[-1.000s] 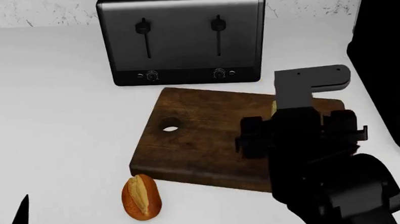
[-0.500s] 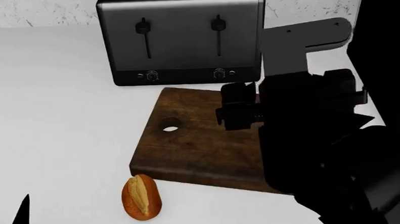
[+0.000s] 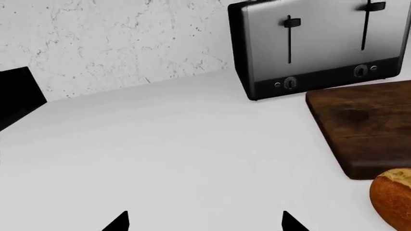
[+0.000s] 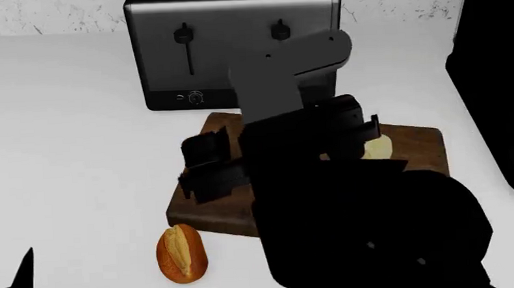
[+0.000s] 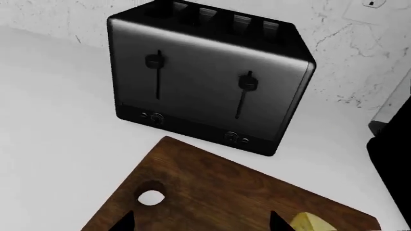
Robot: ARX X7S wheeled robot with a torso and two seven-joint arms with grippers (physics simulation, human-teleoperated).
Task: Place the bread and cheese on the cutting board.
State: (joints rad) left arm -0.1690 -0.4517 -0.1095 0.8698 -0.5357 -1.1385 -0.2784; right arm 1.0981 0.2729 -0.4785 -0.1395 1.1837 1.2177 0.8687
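**Bread off the board, left arm nearer**

The bread (image 4: 182, 253) lies on the counter just off the cutting board (image 4: 205, 199)'s near corner, long axis running away from me. The cheese (image 4: 377, 147) already sits on the board. My left gripper (image 3: 204, 222) looks open and empty, probably closer; I can't tell the right gripper (image 5: 200, 222)'s state.

White counter (image 4: 74, 126), marbled wall (image 3: 115, 38)

We see a dark four-slot toaster (image 5: 205, 82) upright at the back — two levers, two knobs on its front | white countertop (image 3: 160, 144) beneath it | speckled white wall (image 3: 109, 38) behind | tall black object (image 4: 497, 75) at the right edge — we can't identify it.
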